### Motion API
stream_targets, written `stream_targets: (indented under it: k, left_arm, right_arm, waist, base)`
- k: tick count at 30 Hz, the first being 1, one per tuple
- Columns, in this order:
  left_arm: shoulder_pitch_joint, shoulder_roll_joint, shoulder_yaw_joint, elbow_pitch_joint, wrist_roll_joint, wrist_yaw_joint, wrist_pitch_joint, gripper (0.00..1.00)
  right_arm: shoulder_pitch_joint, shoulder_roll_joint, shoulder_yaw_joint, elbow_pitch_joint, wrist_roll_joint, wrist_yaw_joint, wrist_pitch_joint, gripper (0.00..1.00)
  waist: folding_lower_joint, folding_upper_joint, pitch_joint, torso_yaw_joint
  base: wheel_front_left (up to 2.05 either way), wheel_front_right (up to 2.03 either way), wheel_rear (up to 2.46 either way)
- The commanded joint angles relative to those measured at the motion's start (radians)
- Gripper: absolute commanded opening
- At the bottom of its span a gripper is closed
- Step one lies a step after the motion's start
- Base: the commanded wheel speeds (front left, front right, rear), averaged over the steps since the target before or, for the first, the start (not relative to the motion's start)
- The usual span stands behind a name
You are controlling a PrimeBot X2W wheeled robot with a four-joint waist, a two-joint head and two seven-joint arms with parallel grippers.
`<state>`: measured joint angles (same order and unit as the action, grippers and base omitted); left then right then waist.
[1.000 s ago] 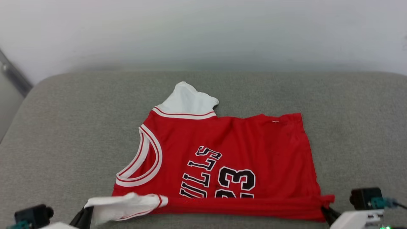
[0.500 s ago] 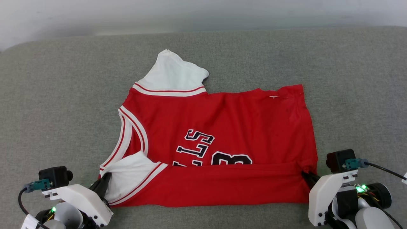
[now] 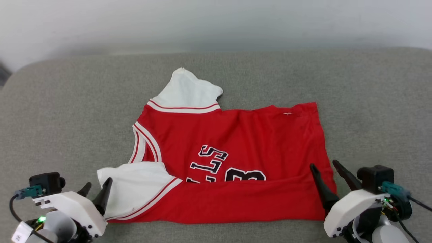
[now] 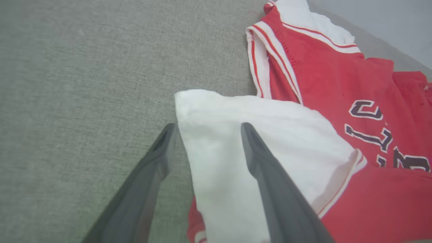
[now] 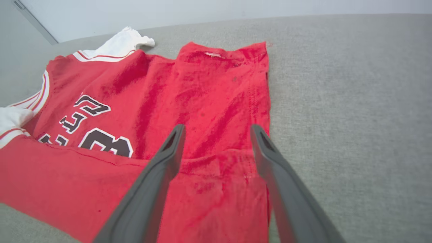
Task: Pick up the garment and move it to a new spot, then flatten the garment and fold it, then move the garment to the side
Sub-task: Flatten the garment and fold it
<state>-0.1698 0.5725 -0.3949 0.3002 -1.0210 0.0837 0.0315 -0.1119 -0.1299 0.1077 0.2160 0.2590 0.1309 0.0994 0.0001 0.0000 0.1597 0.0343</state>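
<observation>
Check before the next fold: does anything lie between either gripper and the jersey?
Nothing visible does. The left gripper stands open at the white sleeve of the garment, the right gripper open over its red hem corner; around it lies bare grey cushion.

— What covers the wrists?
— White moulded plastic shells (image 3: 347, 206), small dark screws (image 3: 89, 229), green lights (image 3: 42, 219). Black box cameras (image 3: 374, 175) with teal plugs (image 3: 391, 186), black cables (image 3: 416, 201).
— And beyond?
— Two long, dark grey, tapering fingers (image 5: 158, 189) each.

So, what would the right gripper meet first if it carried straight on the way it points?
Probably the garment: the right gripper, open, points over its red hem end, though its height above the cloth is unclear.
</observation>
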Motion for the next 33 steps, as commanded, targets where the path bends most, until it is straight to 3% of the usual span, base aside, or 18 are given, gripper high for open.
stream_targets:
  k: [1, 6, 14, 22, 29, 30, 31, 32, 33]
  left_arm:
    - [0.025, 0.031, -0.001, -0.033, 0.014, 0.019, 0.014, 1.00]
    - [0.076, 0.119, -0.002, -0.136, 0.015, 0.066, 0.098, 1.00]
    - [0.160, 0.254, -0.042, -0.281, -0.039, 0.102, 0.337, 1.00]
    - [0.178, 0.270, -0.038, -0.256, -0.101, 0.145, 0.433, 1.00]
    - [0.144, 0.215, -0.069, -0.191, -0.146, 0.103, 0.486, 1.00]
    - [0.143, 0.203, -0.078, -0.186, -0.153, 0.096, 0.496, 0.90]
    - [0.143, 0.203, -0.078, -0.186, -0.153, 0.096, 0.496, 0.90]
    - [0.140, 0.194, -0.083, -0.182, -0.155, 0.088, 0.498, 0.36]
    - [0.136, 0.185, -0.085, -0.178, -0.157, 0.082, 0.494, 0.16]
  right_arm:
    - [0.021, 0.000, 0.000, -0.012, 0.005, 0.000, -0.048, 1.00]
    - [0.060, 0.010, -0.016, -0.044, -0.014, 0.000, -0.101, 1.00]
    - [0.122, 0.035, -0.014, -0.113, -0.037, 0.000, -0.093, 1.00]
    - [0.121, 0.064, -0.012, -0.147, -0.026, 0.000, -0.085, 1.00]
    - [0.103, 0.075, -0.024, -0.141, -0.021, 0.000, -0.081, 1.00]
    - [0.103, 0.075, -0.028, -0.139, -0.018, 0.000, -0.079, 1.00]
    - [0.103, 0.075, -0.028, -0.139, -0.018, 0.000, -0.079, 1.00]
    - [0.102, 0.075, -0.034, -0.136, -0.018, 0.000, -0.073, 1.00]
    - [0.100, 0.076, -0.040, -0.136, -0.017, 0.000, -0.070, 1.00]
  waist:
    - [-0.0001, 0.0000, -0.052, -0.014]
    - [-0.0001, 0.0000, -0.107, -0.041]
    - [-0.0001, 0.0000, -0.123, -0.099]
    - [-0.0001, 0.0000, -0.038, -0.152]
    - [-0.0001, 0.0000, 0.019, -0.164]
    - [-0.0001, 0.0000, 0.020, -0.164]
    - [-0.0001, 0.0000, 0.020, -0.164]
    - [-0.0001, 0.0000, 0.021, -0.163]
    - [-0.0001, 0.0000, 0.019, -0.161]
  base:
    - [0.00, 0.00, 0.00]
    - [0.00, 0.00, 0.00]
    - [0.00, 0.00, 0.00]
    - [0.00, 0.00, 0.00]
    - [0.00, 0.00, 0.00]
    - [0.00, 0.00, 0.00]
    - [0.00, 0.00, 0.00]
    - [0.00, 0.00, 0.00]
    - [0.00, 0.00, 0.00]
